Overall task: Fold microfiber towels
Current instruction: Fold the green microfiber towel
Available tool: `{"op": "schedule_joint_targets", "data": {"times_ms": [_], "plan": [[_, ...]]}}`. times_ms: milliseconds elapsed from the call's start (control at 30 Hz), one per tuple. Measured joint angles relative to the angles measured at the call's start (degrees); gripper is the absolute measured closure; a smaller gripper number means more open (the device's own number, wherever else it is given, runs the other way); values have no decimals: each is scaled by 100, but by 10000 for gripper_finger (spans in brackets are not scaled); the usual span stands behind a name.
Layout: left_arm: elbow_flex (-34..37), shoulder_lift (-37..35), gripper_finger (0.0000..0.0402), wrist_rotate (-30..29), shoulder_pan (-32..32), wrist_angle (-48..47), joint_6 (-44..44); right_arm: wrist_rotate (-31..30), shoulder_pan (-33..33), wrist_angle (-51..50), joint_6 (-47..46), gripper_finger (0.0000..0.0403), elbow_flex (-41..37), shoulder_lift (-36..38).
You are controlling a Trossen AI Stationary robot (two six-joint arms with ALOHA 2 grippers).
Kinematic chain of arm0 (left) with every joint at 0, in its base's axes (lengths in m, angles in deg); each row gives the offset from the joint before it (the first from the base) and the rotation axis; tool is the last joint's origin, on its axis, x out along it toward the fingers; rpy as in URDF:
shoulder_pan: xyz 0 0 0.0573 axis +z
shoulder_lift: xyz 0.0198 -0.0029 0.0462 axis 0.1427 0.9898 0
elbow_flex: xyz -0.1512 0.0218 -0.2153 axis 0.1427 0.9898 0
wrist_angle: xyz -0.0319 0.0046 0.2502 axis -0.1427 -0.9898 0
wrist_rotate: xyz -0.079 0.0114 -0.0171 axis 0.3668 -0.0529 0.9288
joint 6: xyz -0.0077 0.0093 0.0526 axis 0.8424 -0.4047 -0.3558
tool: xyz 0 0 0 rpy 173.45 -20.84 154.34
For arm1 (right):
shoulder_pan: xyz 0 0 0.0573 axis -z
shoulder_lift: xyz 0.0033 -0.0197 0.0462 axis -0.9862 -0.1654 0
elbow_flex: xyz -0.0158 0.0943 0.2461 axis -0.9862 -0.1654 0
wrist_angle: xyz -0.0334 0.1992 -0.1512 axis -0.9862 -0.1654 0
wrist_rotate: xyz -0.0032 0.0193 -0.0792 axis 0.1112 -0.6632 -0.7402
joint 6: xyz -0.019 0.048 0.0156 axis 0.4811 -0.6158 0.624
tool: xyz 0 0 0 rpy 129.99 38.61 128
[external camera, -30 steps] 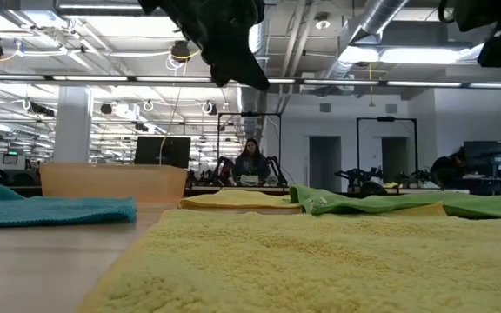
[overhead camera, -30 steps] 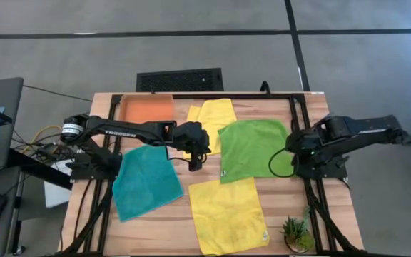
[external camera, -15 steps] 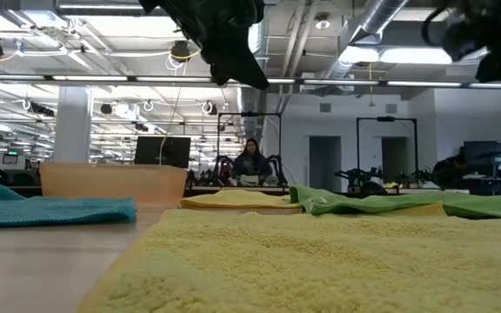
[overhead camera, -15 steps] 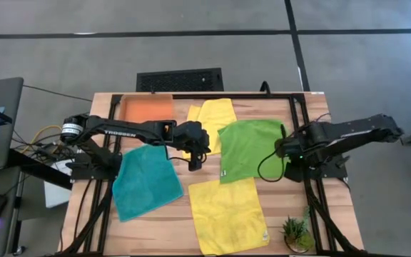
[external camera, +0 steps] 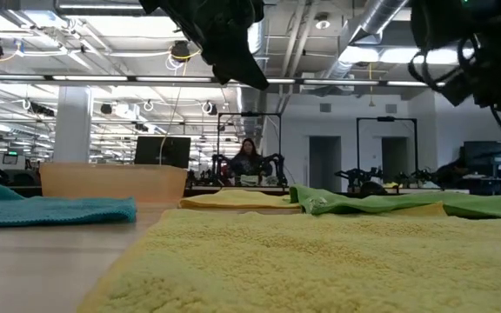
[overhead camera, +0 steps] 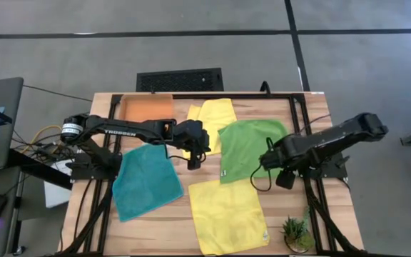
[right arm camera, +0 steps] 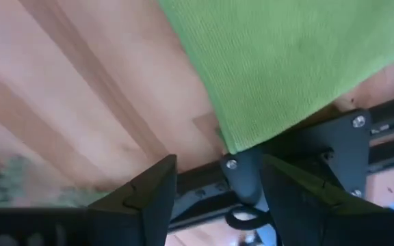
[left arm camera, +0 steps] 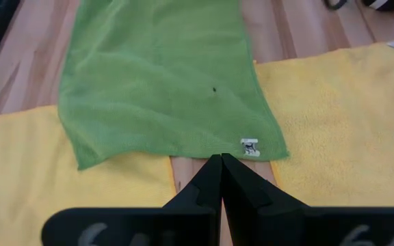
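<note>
Four microfiber towels lie flat on the wooden table: teal (overhead camera: 143, 182) at the left, yellow (overhead camera: 211, 118) at the far middle, lime green (overhead camera: 252, 146) right of it, and a second yellow (overhead camera: 228, 214) at the near middle. The green towel's left edge (left arm camera: 163, 82) overlaps the far yellow one. My left gripper (overhead camera: 193, 161) hangs shut above bare wood between the towels, its tips (left arm camera: 221, 164) short of the green towel's tagged corner. My right gripper (overhead camera: 280, 170) hovers open over the green towel's near right corner (right arm camera: 237, 145), pointing steeply down, with nothing between its fingers (right arm camera: 217, 195).
An orange tray (overhead camera: 146, 109) sits at the far left corner. A small potted plant (overhead camera: 296, 234) stands at the near right corner. A black frame rail (overhead camera: 302, 135) runs along the table's right side, with a bracket (right arm camera: 334, 147) just beside the green towel's corner.
My right gripper has stayed close to the green towel's near right corner. It has sunk lower and tipped to point more steeply down. The towels lie as before.
</note>
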Motion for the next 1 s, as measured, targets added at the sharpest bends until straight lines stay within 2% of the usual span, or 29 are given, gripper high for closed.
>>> {"op": "schedule_joint_targets", "data": {"times_ms": [367, 1000], "plan": [[0, -2, 401, 22, -2, -114, 0, -9, -730, 284, 11, 168, -227, -1114], [0, -2, 401, 16, -2, -118, 24, -170, -957, 1177, -744, 168, -946, -1175]]}}
